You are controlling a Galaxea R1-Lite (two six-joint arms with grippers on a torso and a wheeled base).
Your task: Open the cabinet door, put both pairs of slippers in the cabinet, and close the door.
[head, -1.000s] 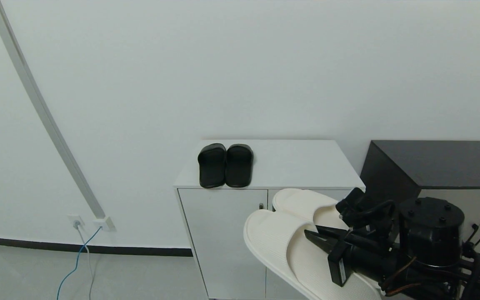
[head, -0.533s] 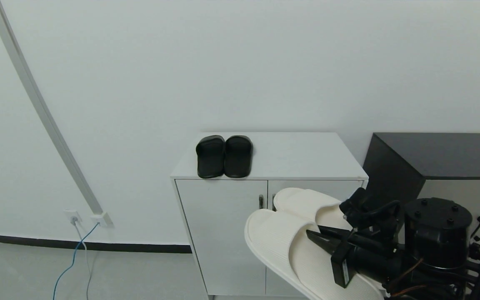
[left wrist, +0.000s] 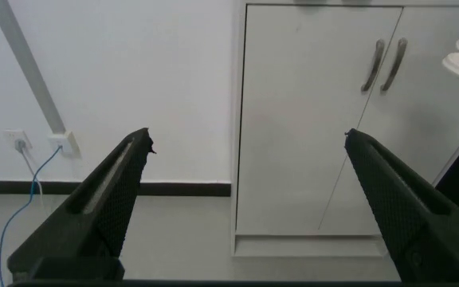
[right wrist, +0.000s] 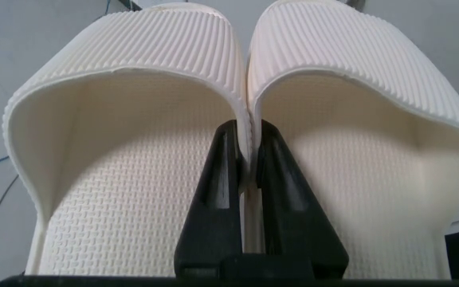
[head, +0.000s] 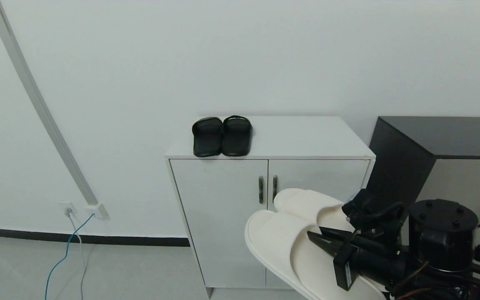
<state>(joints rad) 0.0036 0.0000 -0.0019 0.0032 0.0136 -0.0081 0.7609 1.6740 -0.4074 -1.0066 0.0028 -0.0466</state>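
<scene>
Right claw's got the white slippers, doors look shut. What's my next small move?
Probably ease the open left claw toward the left door's handle: both cabinet doors are closed, and the right claw is shut on the white slippers.

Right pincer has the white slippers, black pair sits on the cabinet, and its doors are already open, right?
No: the doors are shut, as the head view shows. The right pincer does hold the white slippers, and the black pair sits on the cabinet.
</scene>
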